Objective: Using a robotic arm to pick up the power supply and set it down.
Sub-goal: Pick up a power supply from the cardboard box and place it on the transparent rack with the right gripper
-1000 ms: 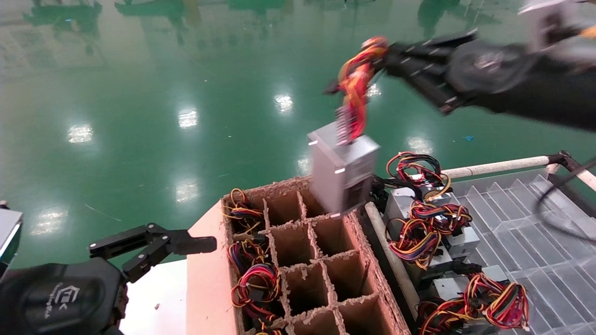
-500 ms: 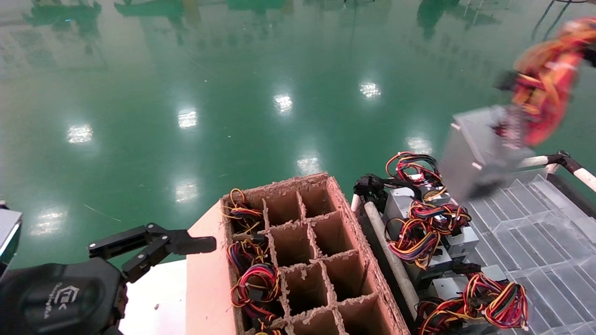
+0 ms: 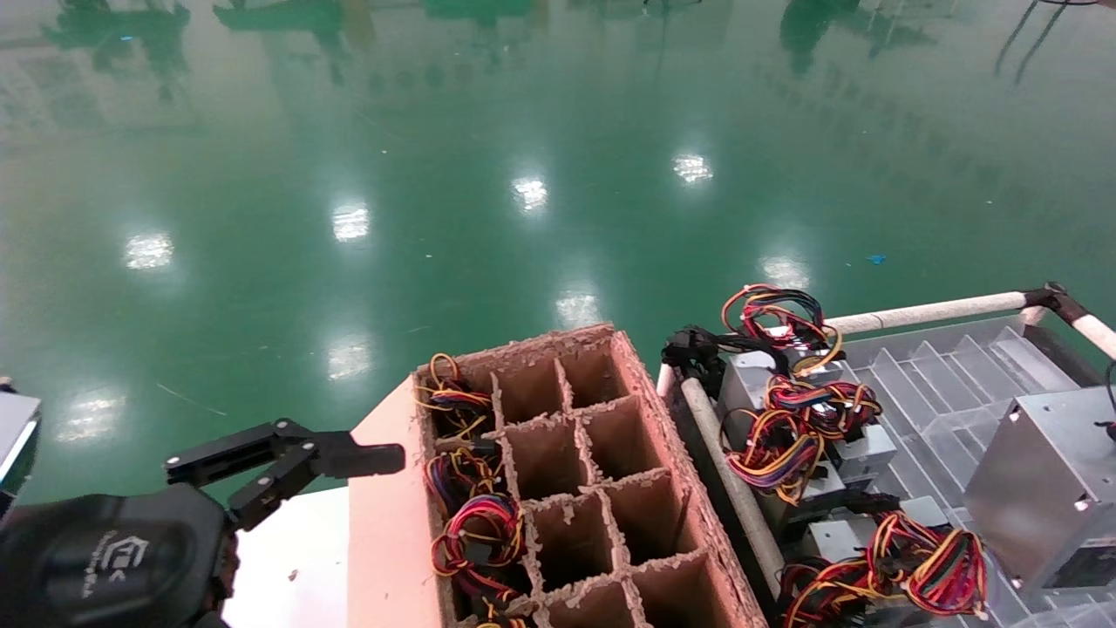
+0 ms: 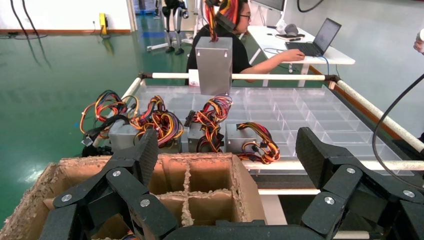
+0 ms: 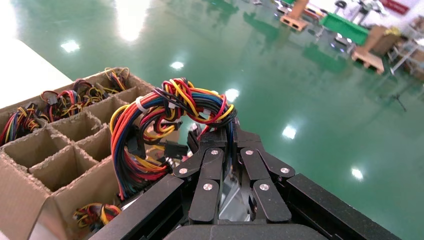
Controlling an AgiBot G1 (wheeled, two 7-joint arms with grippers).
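Note:
The power supply (image 3: 1037,488), a grey metal box, hangs low over the clear tray (image 3: 950,384) at the right edge of the head view. In the left wrist view the power supply (image 4: 214,65) dangles from its wires above the tray's far rail. My right gripper (image 5: 227,131) is shut on its red, yellow and black wire bundle (image 5: 165,125); the arm itself is outside the head view. My left gripper (image 3: 366,458) is parked low on the left, and the left wrist view shows the left gripper (image 4: 228,147) open and empty beside the cardboard box (image 3: 645,410).
The cardboard box of square cells holds wire bundles (image 3: 475,523) in its left cells. Several other grey units with wires (image 3: 785,427) lie along the tray's near side. A white rail (image 3: 924,312) borders the tray. A person sits at a desk (image 4: 280,47) behind it.
The power supply was carried from above the cardboard box to the right and down over the clear tray. My right gripper left the head view. The left arm stayed still.

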